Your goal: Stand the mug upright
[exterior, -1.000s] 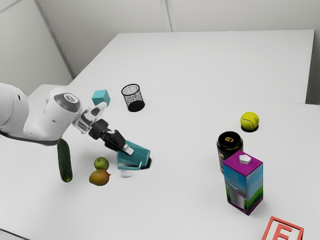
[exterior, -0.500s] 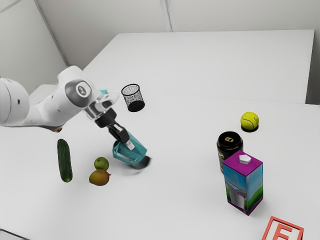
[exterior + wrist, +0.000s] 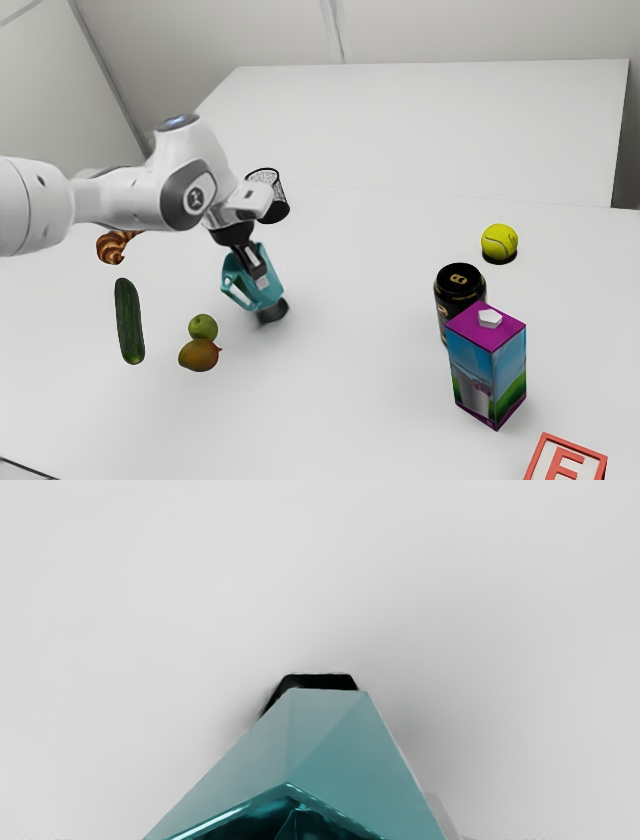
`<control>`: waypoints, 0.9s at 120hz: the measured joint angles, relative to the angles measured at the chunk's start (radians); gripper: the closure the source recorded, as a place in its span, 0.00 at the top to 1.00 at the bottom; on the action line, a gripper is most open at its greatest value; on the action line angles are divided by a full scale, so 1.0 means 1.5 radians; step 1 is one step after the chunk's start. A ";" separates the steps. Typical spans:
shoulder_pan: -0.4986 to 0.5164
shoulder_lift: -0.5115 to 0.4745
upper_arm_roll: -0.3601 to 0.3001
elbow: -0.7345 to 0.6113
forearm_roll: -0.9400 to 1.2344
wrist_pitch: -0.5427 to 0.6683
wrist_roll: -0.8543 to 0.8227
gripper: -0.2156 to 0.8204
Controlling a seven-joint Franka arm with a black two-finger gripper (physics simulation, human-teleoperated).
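The teal mug [image 3: 266, 293] hangs from my gripper [image 3: 260, 277] in the exterior view, leaning slightly, its handle toward the exterior view's left. A dark shadow lies under its base; whether the base touches the table I cannot tell. Seen from the wrist, the faceted side of the mug [image 3: 330, 740] slopes away below its open rim. There my gripper [image 3: 320, 830] is shut on the mug, with a pale sliver of one finger [image 3: 442, 816] beside its wall. The other finger is hidden.
A green apple [image 3: 203, 327], a mango [image 3: 199, 355] and a cucumber [image 3: 129, 322] lie near the mug. Behind the hand stands a mesh basket [image 3: 274, 205]. A croissant [image 3: 112, 247] sits below the forearm. Farther off are a black can [image 3: 458, 283], a carton [image 3: 487, 365] and a tennis ball [image 3: 499, 241].
My hand has swung to a steeper pose, tipping the mug from lying over to nearly vertical and shifting it slightly toward the exterior view's left. The croissant has come into view; the arm now covers the teal cube.
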 joint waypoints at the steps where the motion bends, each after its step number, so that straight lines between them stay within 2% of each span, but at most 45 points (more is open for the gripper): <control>1: 0.000 -0.002 -0.002 -0.003 0.004 0.001 -0.002 0.03; 24: -0.007 -0.017 -0.017 -0.034 0.061 0.024 -0.056 0.03; 68: 0.001 0.018 -0.021 -0.041 0.094 0.045 -0.122 0.05; 76: -0.003 0.020 -0.021 -0.040 0.094 0.046 -0.128 0.11; 91: -0.009 0.017 -0.021 -0.040 0.092 0.047 -0.139 0.35; 108: -0.006 0.002 -0.027 -0.040 0.092 0.047 -0.148 0.53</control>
